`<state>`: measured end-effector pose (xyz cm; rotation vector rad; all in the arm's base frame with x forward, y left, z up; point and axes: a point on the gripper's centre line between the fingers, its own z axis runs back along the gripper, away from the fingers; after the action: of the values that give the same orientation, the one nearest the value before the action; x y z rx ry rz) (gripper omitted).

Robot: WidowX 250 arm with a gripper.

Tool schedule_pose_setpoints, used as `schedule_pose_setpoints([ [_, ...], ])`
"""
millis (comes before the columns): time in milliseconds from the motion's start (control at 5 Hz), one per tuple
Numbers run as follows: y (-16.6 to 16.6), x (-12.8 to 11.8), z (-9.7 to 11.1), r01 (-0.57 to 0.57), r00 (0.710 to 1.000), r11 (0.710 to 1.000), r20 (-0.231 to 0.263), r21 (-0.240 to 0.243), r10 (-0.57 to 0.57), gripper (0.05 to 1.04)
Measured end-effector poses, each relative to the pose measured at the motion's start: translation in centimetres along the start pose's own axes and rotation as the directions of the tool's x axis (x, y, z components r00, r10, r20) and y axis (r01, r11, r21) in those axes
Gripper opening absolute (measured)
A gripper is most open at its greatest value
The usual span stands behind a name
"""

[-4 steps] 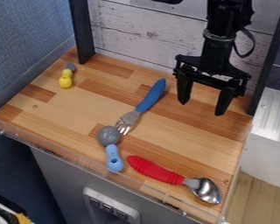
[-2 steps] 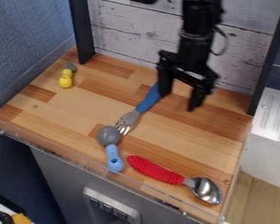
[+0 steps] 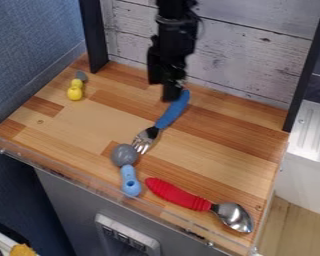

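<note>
the gripper (image 3: pixel 165 91) is by the handle end of the blue-handled fork (image 3: pixel 172 112), which lies on the wooden counter (image 3: pixel 233 152); i cannot tell whether its pincer is wide or narrow. i judge the work early: positioned by the fork, no lift visible, any grip unconfirmed. there are four things, one each: that fork, a grey-headed light-blue utensil (image 3: pixel 130 181) by its tines, a red-handled spoon (image 3: pixel 179 194) beyond them, and a small yellow-and-grey toy (image 3: pixel 75 93) well apart from it.

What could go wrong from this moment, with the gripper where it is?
The gripper hangs by the end of the fork's blue handle, so coming down there might knock or pivot the fork. The tines lie close by the round gray head of the light-blue utensil, so a shifting fork could push that too.
</note>
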<state>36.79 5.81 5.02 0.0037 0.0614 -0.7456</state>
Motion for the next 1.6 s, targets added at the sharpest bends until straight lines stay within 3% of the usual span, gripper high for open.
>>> schedule_pose_setpoints([
  [200, 4.1, -1.5, -0.3, 0.237, 0.971, 0.971, 0.007, 0.010, -0.238, 0.994],
  [400, 6.9, -3.4, -0.6, 0.446, 0.895, 0.895, 0.008, 0.006, -0.446, 0.997],
  [600, 8.9, -5.8, -0.8, 0.537, 0.844, 0.844, 0.012, 0.009, -0.537, 0.996],
  [800, 9.5, -6.8, -1.0, 0.506, 0.862, 0.862, 0.015, 0.019, -0.506, 0.999],
  [1000, 8.7, -8.0, -2.2, 0.400, 0.916, 0.916, 0.009, -0.016, -0.400, 0.999],
  [1200, 7.9, -9.9, -2.0, 0.215, 0.977, 0.976, 0.004, -0.015, -0.215, 0.998],
  [1400, 7.5, -12.3, -2.0, -0.012, 1.000, 1.000, -0.010, -0.011, 0.012, 0.999],
  [1600, 7.1, -14.0, -2.6, -0.113, 0.994, 0.993, -0.017, -0.016, 0.112, 0.996],
])
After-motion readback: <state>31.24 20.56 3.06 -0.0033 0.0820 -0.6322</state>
